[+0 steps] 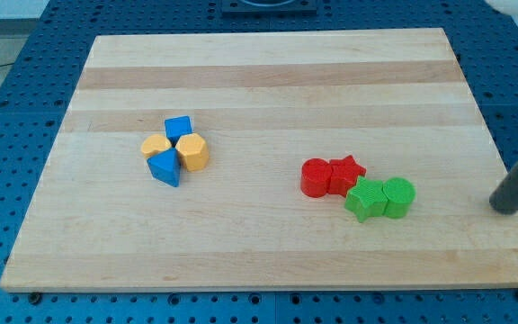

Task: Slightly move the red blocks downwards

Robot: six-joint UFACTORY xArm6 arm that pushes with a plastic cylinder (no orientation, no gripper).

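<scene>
Two red blocks sit right of the board's middle: a red round block [314, 176] touching a red star [345, 173] on its right. Just below and right of the star lie a green star [363, 200] and a green round block [399, 197], touching each other and the red star. My tip [504, 209] is at the view's right edge of the board, well to the right of the green round block and apart from all blocks.
A cluster at the board's left holds a blue block [178, 128], a yellow block [156, 147], a yellow hexagonal block [192, 152] and a blue triangular block [165, 167]. The wooden board [259, 252] lies on a blue perforated table.
</scene>
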